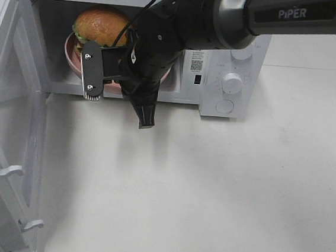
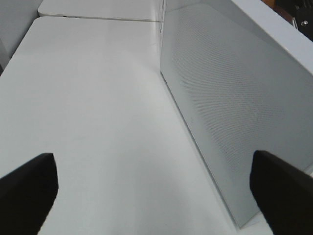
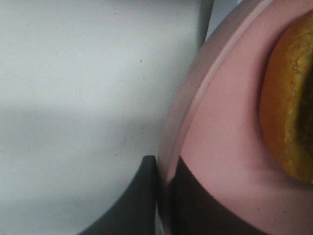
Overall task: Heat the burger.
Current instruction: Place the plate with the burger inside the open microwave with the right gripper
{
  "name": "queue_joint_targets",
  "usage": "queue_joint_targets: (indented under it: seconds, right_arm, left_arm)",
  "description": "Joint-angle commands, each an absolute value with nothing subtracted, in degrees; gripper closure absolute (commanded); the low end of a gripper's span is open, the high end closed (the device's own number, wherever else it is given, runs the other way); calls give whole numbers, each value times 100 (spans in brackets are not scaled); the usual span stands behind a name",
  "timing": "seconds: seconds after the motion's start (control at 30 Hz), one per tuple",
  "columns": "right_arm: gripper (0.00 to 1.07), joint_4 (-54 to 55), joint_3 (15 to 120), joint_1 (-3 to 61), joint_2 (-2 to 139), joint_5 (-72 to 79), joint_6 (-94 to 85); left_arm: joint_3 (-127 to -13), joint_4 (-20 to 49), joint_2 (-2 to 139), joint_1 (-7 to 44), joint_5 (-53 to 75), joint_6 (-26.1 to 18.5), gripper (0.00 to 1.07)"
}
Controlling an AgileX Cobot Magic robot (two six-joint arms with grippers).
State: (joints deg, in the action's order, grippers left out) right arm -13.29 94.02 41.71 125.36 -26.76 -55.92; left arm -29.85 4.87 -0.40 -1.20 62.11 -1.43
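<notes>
Right arm fills microwave mouth — door beside; table free.

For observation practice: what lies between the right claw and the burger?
Bare pink plate runs from the right claw, pinching its rim, to the burger; the right wrist view shows it.

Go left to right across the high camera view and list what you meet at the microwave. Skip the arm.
open microwave door → burger on the pink plate → code sticker → control knob
</notes>
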Motion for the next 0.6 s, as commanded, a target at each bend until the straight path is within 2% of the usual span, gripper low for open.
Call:
queue_joint_targets:
  seconds: [0.03, 0.6]
  right_arm:
    - [107, -1409, 9792, 4079, 12634, -2538, -5558]
    - [107, -1404, 10938, 3867, 13321, -3105, -5420]
  left_arm:
    - [-2974, 481, -120, -109, 6131, -126, 7]
    - [-2974, 481, -120, -109, 6131, -126, 7]
